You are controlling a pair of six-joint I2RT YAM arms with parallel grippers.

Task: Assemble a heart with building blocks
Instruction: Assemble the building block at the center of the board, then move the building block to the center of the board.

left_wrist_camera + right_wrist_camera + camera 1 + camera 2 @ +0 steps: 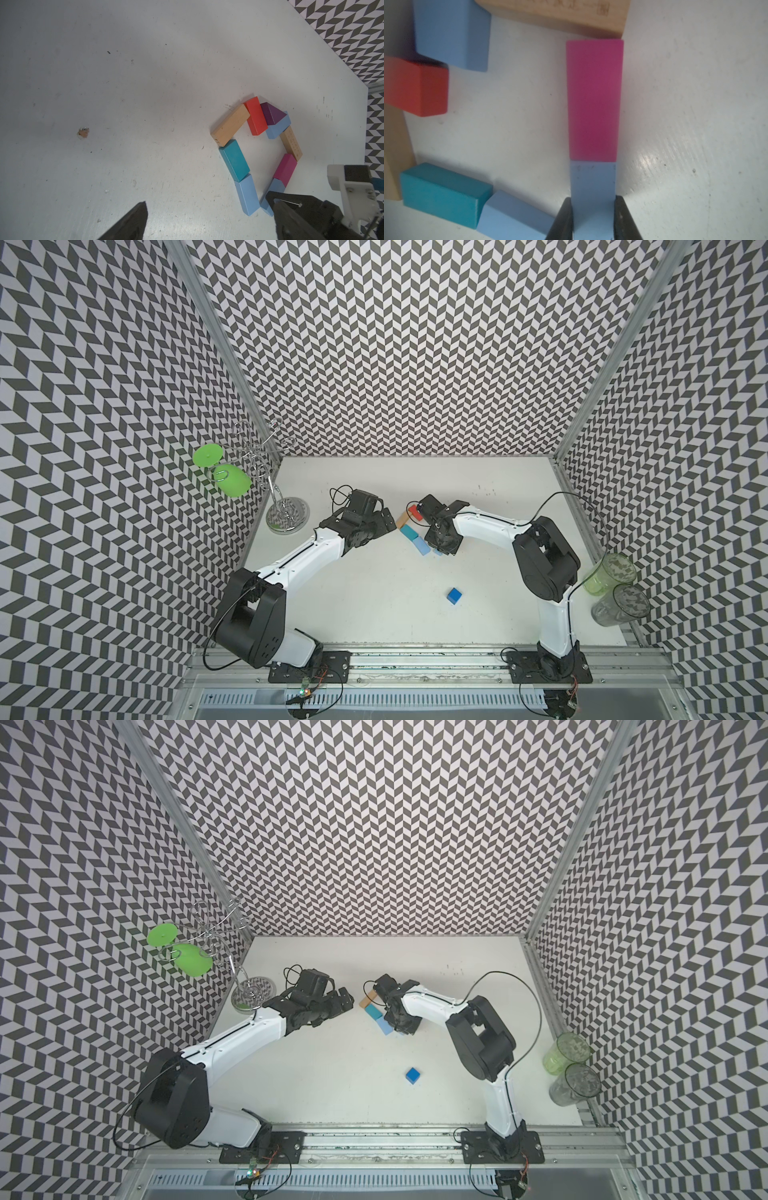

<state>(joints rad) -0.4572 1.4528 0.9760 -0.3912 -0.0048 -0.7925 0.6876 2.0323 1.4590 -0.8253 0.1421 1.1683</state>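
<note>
Right gripper [592, 197] clamped on the end of a light blue block [592, 182], which lies flat on the white table [374, 614] and butts the magenta block [593, 99] end to end. Left gripper [205, 199] spread wide, nothing in it, just beside the heart [229, 124] at its 9 o'clock in both top views. Heart sits about table centre, a hollow ring with red block [255, 116], purple triangle [272, 114] and teal block [233, 160] in place. Dark blue cube [454, 595] lies alone at the ring's 5 o'clock, well apart. Containers: clear green tumbler [609, 578] and clear grey tumbler [619, 605], side by side at the table's 3 to 4 o'clock edge; the chevron wall shows through both. Green goblet [230, 480] hangs tilted on a wire rack [286, 516] at 10 o'clock.
</note>
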